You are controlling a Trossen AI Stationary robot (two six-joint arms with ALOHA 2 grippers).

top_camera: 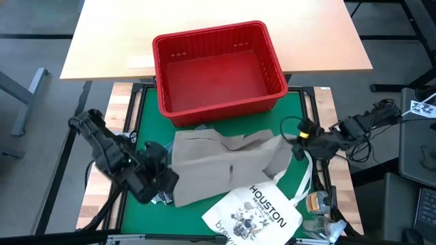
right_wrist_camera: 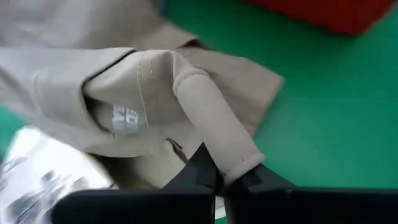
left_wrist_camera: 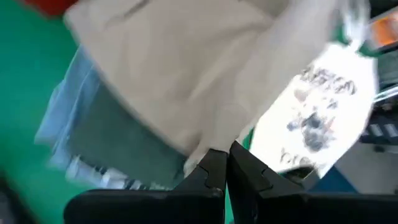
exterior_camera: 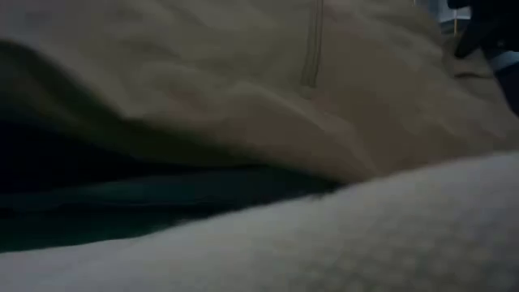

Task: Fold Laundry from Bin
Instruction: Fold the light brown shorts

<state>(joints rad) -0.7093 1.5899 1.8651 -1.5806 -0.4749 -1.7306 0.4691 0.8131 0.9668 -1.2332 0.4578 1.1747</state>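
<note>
A khaki-tan garment [top_camera: 221,167] of the laundry is held up between my grippers above the green mat [top_camera: 146,116], just near of the red bin [top_camera: 218,68], which shows a bare floor. Its near edge hangs partly over a white tote bag printed "HOUSTON" [top_camera: 255,214]. Light blue denim [left_wrist_camera: 74,124] shows under the khaki's left side. My left gripper [top_camera: 162,178] is shut at the khaki's near-left corner. My right gripper [top_camera: 298,139] is shut at the garment's right end. The low view is filled by khaki cloth [exterior_camera: 243,89] and the white tote [exterior_camera: 365,235]. My left gripper pinches the khaki garment's near-left edge [left_wrist_camera: 205,148] between its two fingertips, slanting down from the table's left. The cloth runs away from the fingers over the denim. One layer or several, I cannot tell. My right gripper pinches a rolled, tube-like fold of the khaki garment [right_wrist_camera: 239,163] at that fold's end, between its two fingers. The fingers slant down from the table's right and lie along the fold. The cloth beyond it bunches in several layers, raised well off the mat.
The bin stands across the seam between the green mat and a wooden table [top_camera: 204,17] behind it. Small clutter and cables [top_camera: 320,204] lie at the mat's near right corner. Bare mat [top_camera: 303,109] shows right of the bin.
</note>
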